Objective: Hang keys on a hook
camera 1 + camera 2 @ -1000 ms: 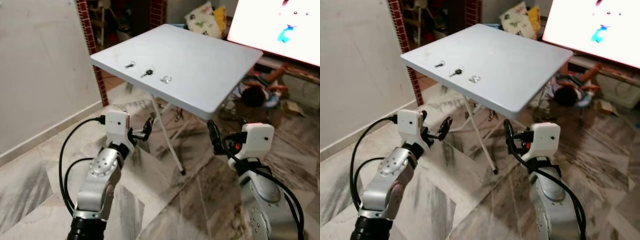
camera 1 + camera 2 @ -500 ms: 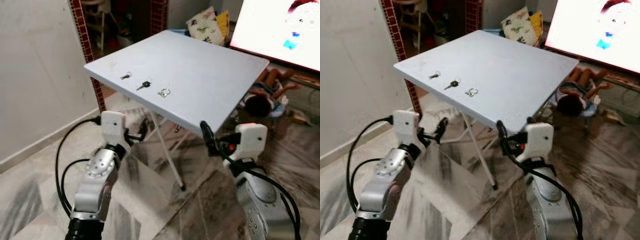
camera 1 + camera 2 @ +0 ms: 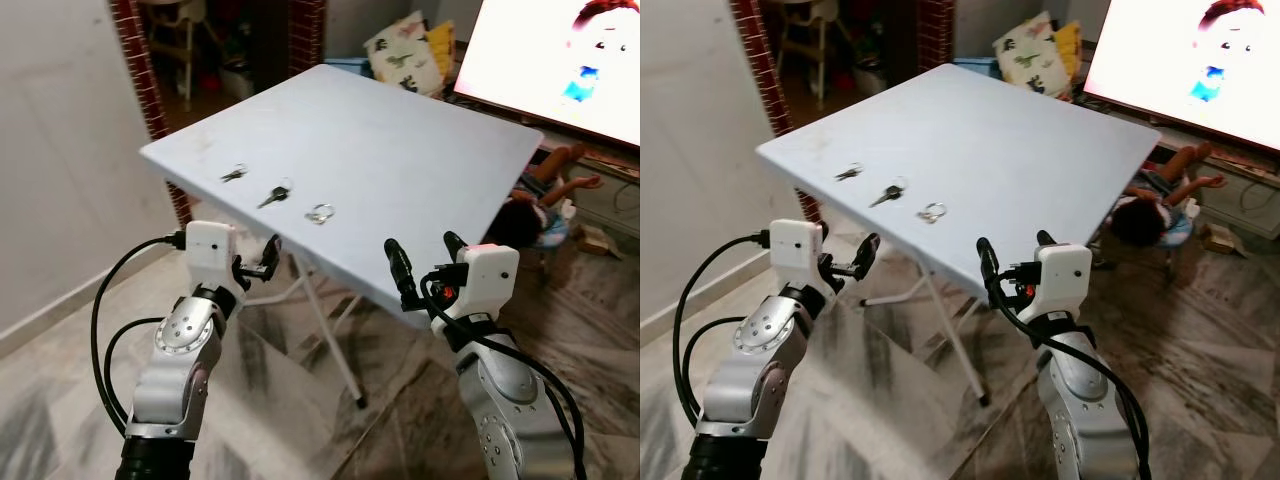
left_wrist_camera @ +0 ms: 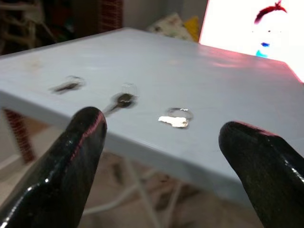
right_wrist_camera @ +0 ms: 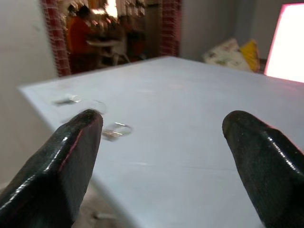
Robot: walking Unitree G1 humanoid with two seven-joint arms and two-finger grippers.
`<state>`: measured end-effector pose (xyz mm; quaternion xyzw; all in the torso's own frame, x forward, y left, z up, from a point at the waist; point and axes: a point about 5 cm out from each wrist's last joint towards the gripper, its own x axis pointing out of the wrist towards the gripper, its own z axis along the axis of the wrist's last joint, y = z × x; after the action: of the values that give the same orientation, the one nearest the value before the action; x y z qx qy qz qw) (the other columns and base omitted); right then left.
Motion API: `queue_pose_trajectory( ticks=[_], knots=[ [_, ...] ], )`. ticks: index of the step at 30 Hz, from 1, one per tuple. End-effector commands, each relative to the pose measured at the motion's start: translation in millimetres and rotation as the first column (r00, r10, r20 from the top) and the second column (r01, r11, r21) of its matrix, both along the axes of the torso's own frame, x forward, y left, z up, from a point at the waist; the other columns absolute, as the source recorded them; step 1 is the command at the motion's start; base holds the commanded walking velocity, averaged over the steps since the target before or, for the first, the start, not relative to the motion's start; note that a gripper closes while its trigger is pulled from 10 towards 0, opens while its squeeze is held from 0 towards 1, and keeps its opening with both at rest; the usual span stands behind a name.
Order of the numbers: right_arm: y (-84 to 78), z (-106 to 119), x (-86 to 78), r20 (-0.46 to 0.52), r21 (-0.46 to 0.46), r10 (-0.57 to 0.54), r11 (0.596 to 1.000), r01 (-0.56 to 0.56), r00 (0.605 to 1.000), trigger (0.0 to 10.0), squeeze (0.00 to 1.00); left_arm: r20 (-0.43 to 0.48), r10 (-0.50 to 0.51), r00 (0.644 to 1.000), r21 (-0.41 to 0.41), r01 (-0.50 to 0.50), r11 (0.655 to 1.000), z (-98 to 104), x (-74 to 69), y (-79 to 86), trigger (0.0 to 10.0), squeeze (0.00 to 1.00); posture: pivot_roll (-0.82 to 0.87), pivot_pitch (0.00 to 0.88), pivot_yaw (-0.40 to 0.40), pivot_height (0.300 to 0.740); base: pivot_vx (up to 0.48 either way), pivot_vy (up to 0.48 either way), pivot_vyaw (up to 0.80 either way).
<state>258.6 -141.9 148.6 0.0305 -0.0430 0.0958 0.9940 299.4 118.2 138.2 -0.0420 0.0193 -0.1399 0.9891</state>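
Keys: three small metal items lie in a row near the left front edge of the white folding table (image 3: 430,150). A small key (image 3: 233,174) is far-left, a dark-headed key (image 3: 274,193) in the middle, and a silver key on a ring (image 3: 320,212) nearest the robot's centre. All lie flat, apart from one another, none touched.

Progress, judged from this: basically nothing done yet. No key picked up, and no hook can be made out in these views, so where it hangs is unknown.

Left gripper (image 3: 262,262) sits above and in front of the table's near-left edge, fingers spread wide w/ nothing between them. In the left wrist view the dark-headed key (image 4: 124,99) and the ring key (image 4: 175,118) show on the tabletop beyond the fingers (image 4: 71,161), well short of contact.

Right gripper (image 3: 422,265) is at the near edge further right, above the tabletop, also wide open and empty. Its wrist view looks across the table w/ the ring key (image 5: 115,130) off beside one finger (image 5: 57,171).

Left to do, prob.: bring a gripper forward over the edge and lower it, pinch one key off the flat top (thin and flat, so likely fiddly to grasp), find the hook, carry it over and hang it.

Background: bright screen (image 3: 560,50) far right, cushions (image 3: 405,40) behind the table, marble floor (image 3: 60,390).
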Motion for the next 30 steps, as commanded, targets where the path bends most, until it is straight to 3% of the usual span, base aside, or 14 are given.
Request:
queue_pose_trajectory(
  ticks=[1, 9, 18, 25, 30],
  knots=[
    [3.5, 6.7, 2.0, 0.027, 0.009, 0.007, 1.0, -0.007, 1.0, 10.0, 0.0, 0.017, 0.015, 1.0, 0.017, -0.016, 1.0, 4.6, 1.0, 6.1, 10.0, 0.0, 0.09, 0.0, -0.034, 0.74, 0.439, 0.0, 0.0],
    [3.0, 4.9, 2.4, 0.02, 0.003, 0.008, 1.0, -0.008, 1.0, 10.0, 0.0, 0.009, 0.016, 1.0, 0.029, -0.016, 0.999, 3.5, 1.6, 4.7, 10.0, 0.0, 0.09, 0.0, -0.035, 0.74, 0.418, 0.0, 0.0],
    [5.7, 0.0, 2.5, -0.005, -0.018, 0.021, 1.0, -0.021, 1.0, 10.0, 0.0, -0.016, 0.108, 0.994, 0.085, -0.106, 0.991, -3.4, 0.9, 16.1, 10.0, 0.0, 0.1, 0.0, -0.04, 0.74, 0.0, 0.0, 0.0],
    [5.3, -1.6, 4.1, -0.015, -0.021, 0.008, 1.0, -0.009, 1.0, 10.0, 0.0, -0.054, 0.134, 0.989, 0.077, -0.13, 0.989, -7.3, 0.3, 20.1, 10.0, 0.0, 0.1, 0.0, -0.041, 0.74, 0.0, 0.0, 0.0],
    [5.1, -1.3, 4.2, -0.014, -0.019, 0.002, 1.0, -0.002, 1.0, 10.0, 0.0, -0.061, 0.128, 0.99, 0.084, -0.122, 0.989, -7.4, 0.6, 18.0, 10.0, 0.0, 0.1, 0.0, -0.038, 0.74, 0.0, 0.422, 0.0]
  ],
)
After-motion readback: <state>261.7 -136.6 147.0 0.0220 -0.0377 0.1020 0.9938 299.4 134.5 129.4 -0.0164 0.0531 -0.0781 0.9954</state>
